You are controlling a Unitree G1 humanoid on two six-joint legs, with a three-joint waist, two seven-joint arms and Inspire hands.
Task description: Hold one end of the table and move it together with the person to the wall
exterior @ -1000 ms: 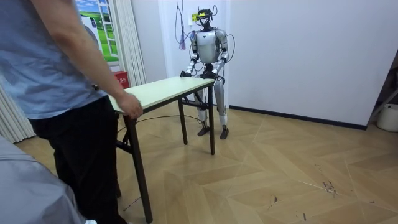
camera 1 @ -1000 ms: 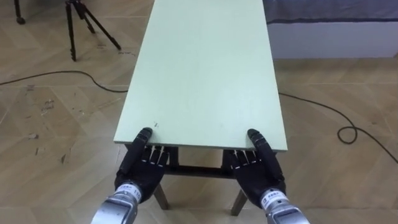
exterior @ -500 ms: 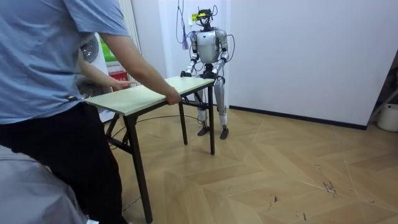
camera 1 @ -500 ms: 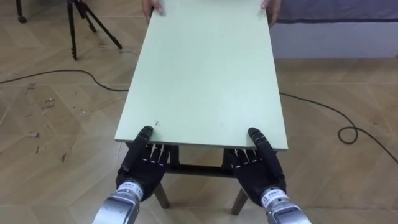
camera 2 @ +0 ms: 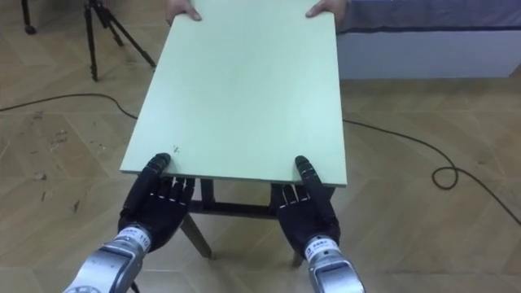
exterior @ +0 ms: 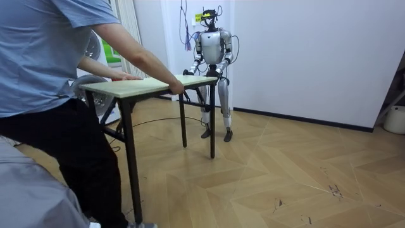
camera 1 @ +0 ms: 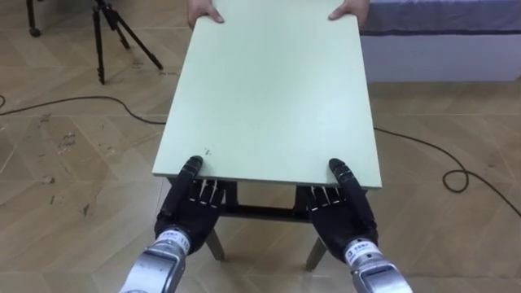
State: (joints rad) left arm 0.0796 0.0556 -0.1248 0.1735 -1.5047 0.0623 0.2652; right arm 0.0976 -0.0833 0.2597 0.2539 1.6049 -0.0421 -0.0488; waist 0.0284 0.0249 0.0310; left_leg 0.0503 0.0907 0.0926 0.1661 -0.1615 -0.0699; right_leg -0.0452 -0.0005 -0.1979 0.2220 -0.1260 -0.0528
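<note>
Worktop (camera 1: pixel 273 98) now has a carrier at each end, and that is the change. A second ago the person (exterior: pixel 57 95) had one hand resting on the far end. Half a second ago both hands came to the far corners. Now the person's hands (camera 1: pixel 203 12) grip those corners at 11 and 1 o'clock of the eye view, arms stretched forward. In the room view the person's end has risen and swung toward the room view's left. The top reads level where it sloped before, and the leg (exterior: pixel 130 164) nearest the camera has shifted with it. Whether that leg is clear of the floor I cannot tell.

The robot's end has not changed. Its left hand (camera 1: pixel 189 213) sits at 7 o'clock and its right hand (camera 1: pixel 342 218) at 5 o'clock on the near edge. Each pinches the board, with the thumb laid on top and the fingers reaching beneath, at the same places along the edge as before. The robot stands upright by the far wall, close against its end. A tripod (camera 1: pixel 106 32) stands on the floor at 10 o'clock, well apart from the top's long side.

My reading is that the setting-up is over and the carry is starting. The robot's next part is likely to raise its edge and step in time with the person, keeping the board level so that neither pinch slips.
</note>
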